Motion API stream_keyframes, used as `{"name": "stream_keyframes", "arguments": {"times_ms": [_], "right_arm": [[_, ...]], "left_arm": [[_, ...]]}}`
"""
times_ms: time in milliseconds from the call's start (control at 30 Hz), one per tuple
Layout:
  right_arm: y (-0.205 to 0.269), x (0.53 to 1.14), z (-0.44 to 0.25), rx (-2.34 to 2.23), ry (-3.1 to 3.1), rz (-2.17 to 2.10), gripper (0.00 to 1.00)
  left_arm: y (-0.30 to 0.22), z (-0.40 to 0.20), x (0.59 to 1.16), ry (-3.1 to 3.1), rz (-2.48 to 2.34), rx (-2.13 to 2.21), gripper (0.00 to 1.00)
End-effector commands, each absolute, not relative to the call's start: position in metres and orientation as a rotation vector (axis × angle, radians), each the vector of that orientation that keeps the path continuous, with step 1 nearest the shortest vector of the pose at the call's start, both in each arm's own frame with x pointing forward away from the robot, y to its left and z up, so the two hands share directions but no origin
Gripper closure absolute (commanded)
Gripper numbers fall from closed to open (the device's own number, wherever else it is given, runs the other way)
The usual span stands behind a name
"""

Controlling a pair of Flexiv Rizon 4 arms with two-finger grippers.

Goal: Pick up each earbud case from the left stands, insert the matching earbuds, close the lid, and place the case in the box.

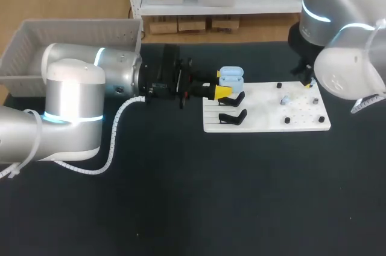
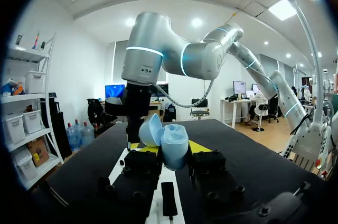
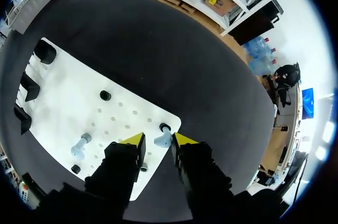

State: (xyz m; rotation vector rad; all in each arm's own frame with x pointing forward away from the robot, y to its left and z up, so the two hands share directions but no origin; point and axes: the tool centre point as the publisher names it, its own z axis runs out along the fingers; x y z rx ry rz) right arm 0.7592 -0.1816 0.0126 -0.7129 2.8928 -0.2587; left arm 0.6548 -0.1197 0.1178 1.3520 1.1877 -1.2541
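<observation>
Gaping pale-blue earbud case, seemingly clamped.

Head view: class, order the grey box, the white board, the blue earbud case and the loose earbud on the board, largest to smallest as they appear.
1. grey box, though partly hidden
2. white board
3. earbud case
4. loose earbud

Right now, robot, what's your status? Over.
Left gripper shut on open blue case. Right gripper closed, jaws gripping one earbud on the white board. Nothing blocking.
</observation>
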Motion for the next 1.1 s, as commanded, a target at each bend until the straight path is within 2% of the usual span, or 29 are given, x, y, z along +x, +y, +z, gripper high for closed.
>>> {"name": "stream_keyframes", "arguments": {"times_ms": [33,467,667,767,1100], "right_arm": [[-0.181,0.759,0.012,-0.708,2.889,-0.267,0.69],[-0.184,0.761,0.011,-0.692,2.885,-0.287,0.72],[-0.185,0.762,0.010,-0.686,2.885,-0.296,0.84],[-0.185,0.762,0.010,-0.688,2.882,-0.298,1.00],[-0.180,0.751,0.031,-0.679,2.854,-0.307,1.00]], "left_arm": [[-0.120,0.117,0.655,1.187,-1.253,1.351,1.00],[-0.120,0.117,0.655,1.187,-1.253,1.351,1.00],[-0.120,0.117,0.655,1.187,-1.253,1.351,1.00],[-0.120,0.117,0.655,1.187,-1.253,1.351,1.00],[-0.120,0.117,0.655,1.187,-1.253,1.351,1.00]]}}
